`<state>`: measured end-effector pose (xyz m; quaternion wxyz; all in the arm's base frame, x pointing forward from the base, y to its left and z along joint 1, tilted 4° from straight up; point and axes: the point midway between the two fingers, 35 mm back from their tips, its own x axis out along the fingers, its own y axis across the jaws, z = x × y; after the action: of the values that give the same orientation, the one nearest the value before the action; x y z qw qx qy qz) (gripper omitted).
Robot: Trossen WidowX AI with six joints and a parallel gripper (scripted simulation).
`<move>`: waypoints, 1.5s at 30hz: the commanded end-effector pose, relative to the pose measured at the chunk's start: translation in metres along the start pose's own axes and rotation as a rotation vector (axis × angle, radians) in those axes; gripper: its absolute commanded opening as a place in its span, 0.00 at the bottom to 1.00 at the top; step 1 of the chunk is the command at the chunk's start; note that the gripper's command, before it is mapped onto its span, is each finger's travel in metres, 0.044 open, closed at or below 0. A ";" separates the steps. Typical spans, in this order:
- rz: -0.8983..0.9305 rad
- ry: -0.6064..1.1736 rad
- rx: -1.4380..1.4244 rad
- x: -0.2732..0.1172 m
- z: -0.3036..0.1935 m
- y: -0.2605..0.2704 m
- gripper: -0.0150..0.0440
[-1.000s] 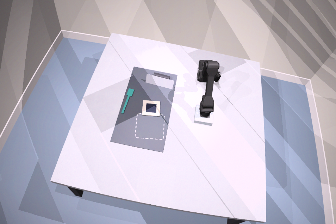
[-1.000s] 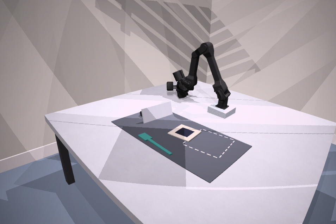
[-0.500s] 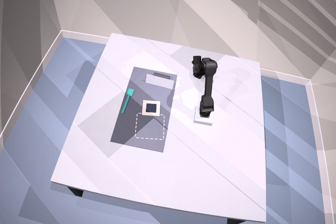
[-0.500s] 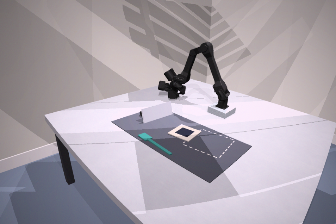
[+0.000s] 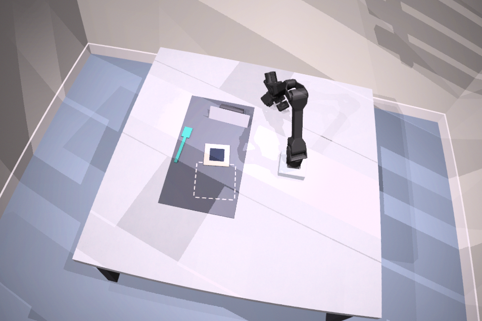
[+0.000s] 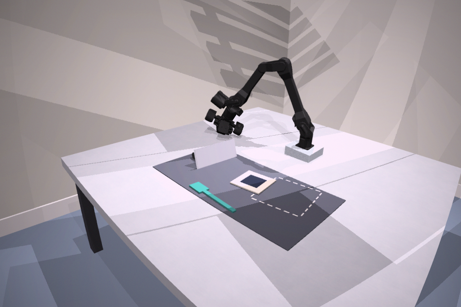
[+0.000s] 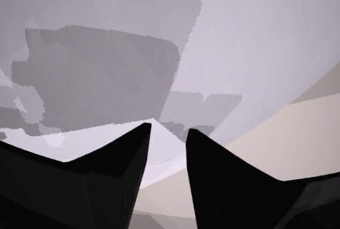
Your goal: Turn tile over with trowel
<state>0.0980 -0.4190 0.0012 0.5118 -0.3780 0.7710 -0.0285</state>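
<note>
The teal trowel lies flat along the mat's edge, on the side away from the arm's base. The cream tile lies flat on the dark mat with its dark square facing up. One tile edge meets the near line of the dashed outline; the tile lies almost wholly outside it. My gripper hangs above the table, off the mat and away from trowel and tile. Its fingers are partly open with a narrow, empty gap.
A pale slanted panel stands at the mat's far end, with a dark piece behind it. The arm's pale base block sits beside the mat. The wrist view shows the table and its edge.
</note>
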 end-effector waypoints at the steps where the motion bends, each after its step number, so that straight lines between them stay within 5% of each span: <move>1: 0.028 -0.081 0.070 -0.011 0.018 -0.009 0.42; 30: 0.624 -0.412 0.639 -0.170 0.113 -0.018 0.42; 45: 0.639 -0.411 0.652 -0.177 0.124 -0.008 0.42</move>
<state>0.2346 -0.2788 0.0847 0.7270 0.0577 0.6832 -0.0359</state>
